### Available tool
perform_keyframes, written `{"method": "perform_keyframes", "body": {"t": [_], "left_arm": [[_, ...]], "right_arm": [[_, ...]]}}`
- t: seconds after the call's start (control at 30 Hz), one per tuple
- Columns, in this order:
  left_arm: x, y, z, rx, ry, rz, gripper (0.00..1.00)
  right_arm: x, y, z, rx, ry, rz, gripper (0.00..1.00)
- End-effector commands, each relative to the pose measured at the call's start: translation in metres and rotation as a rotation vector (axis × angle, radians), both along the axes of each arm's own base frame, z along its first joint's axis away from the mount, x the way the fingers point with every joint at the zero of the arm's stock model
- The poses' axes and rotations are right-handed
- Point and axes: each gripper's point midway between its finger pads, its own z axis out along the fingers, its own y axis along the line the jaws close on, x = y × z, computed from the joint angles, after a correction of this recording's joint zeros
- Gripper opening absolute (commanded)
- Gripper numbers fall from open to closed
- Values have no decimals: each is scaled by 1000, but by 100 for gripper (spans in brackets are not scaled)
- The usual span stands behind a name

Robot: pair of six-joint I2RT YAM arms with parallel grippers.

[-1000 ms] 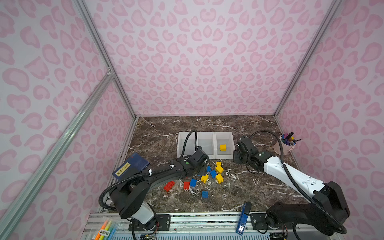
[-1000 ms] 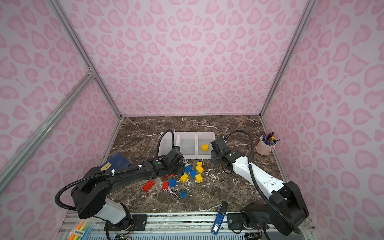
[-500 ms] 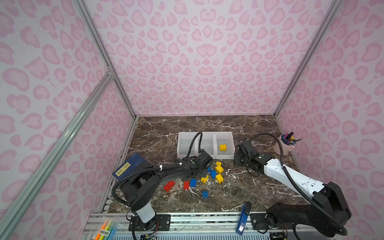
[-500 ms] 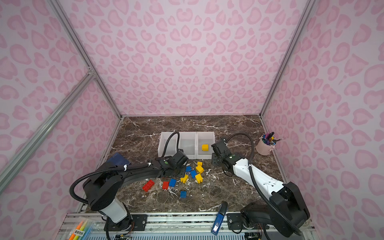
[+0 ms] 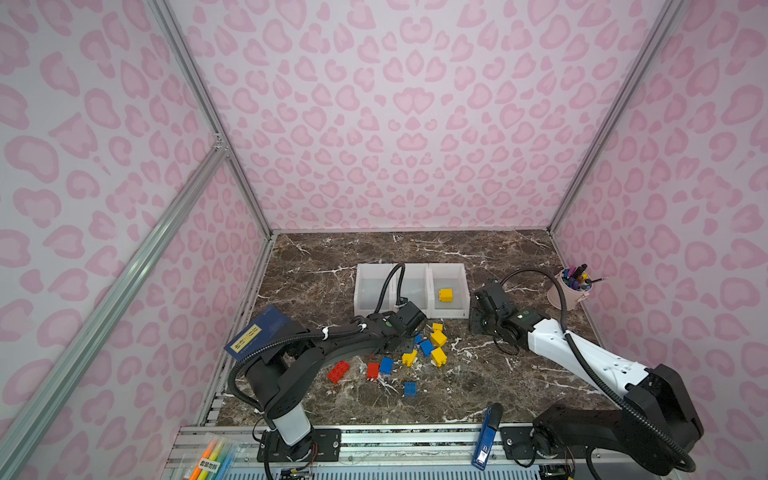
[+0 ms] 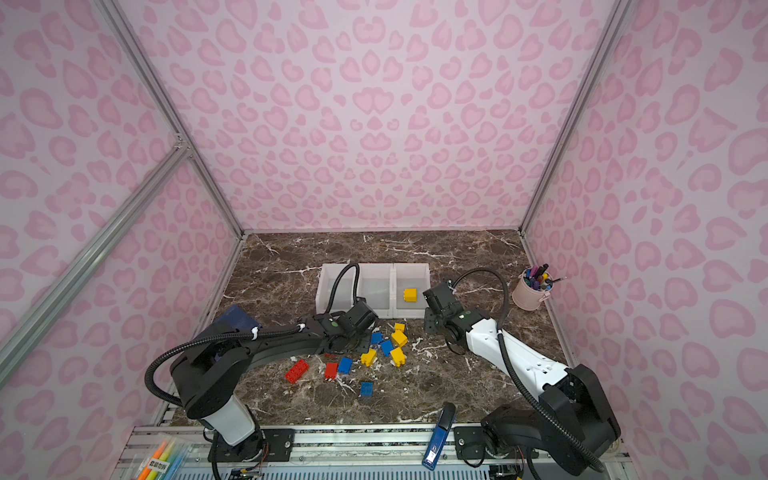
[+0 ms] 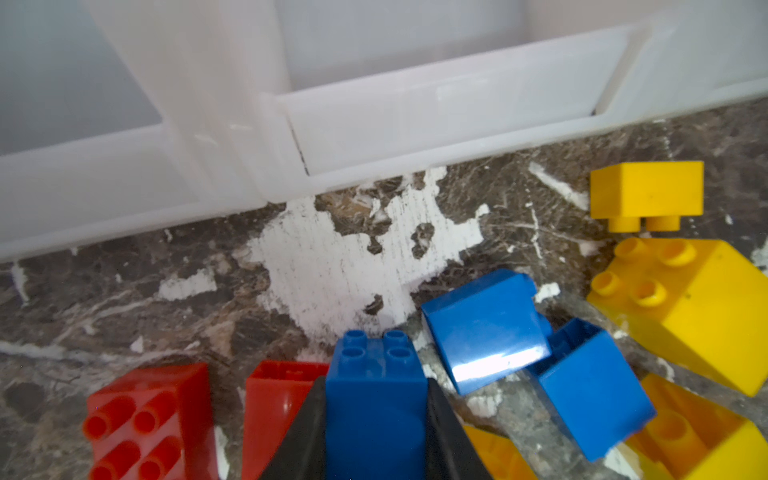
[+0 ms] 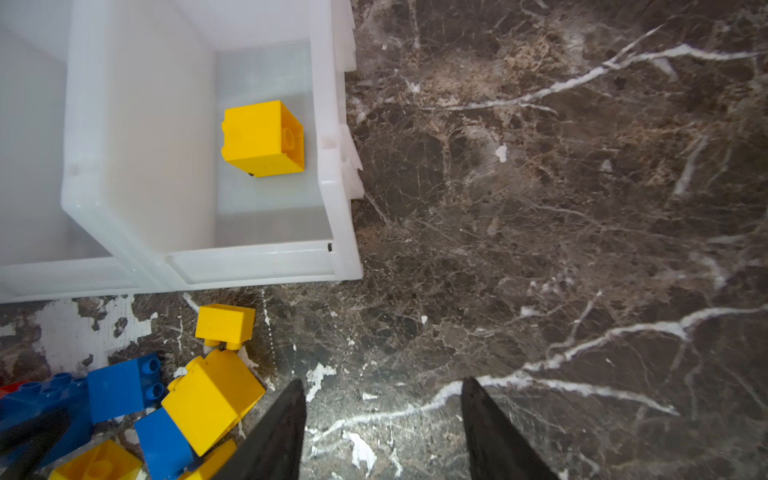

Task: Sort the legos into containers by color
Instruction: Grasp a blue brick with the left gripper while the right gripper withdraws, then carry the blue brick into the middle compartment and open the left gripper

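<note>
My left gripper is shut on a blue lego, low in the pile just in front of the containers. Around it lie red legos, more blue legos and yellow legos. In both top views the wrist hides this grip. Further loose legos lie nearer the front: a red oblong one and a blue one. The right-hand container holds one yellow lego. My right gripper stands open over bare marble beside that container's front corner, with nothing between its fingers.
A pink pen cup stands at the right wall. A long blue stapler lies at the front edge. A dark blue box sits by the left arm, with highlighters at the front left.
My left gripper has moved right into the pile and closed on the blue lego. The right gripper has shifted only slightly and stays open.
</note>
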Motion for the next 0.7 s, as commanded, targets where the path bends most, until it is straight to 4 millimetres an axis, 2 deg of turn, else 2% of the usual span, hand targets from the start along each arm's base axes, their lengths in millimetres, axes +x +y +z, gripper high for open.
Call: {"method": "perform_keyframes", "body": {"t": [0.0, 0.17, 0.3, 0.37, 0.47, 0.53, 0.67], "left_arm": [[4, -3, 12, -15, -29, 1, 31], [17, -21, 51, -77, -102, -48, 31], [43, -39, 86, -105, -185, -92, 32], [61, -46, 96, -111, -210, -99, 32], [91, -56, 103, -117, -221, -99, 32], [111, -59, 100, -110, -219, -92, 32], [135, -63, 78, -84, -187, -86, 32]], "right_arm": [[0, -3, -1, -9, -5, -16, 61], [-1, -5, 2, -13, -11, -19, 60], [-2, -7, 5, -13, -20, -24, 60], [-3, -8, 5, -10, -23, -27, 60], [-6, -10, 6, -13, -24, -33, 60], [-8, -13, 9, -16, -31, -36, 60], [-11, -17, 12, -16, -44, -49, 59]]}}
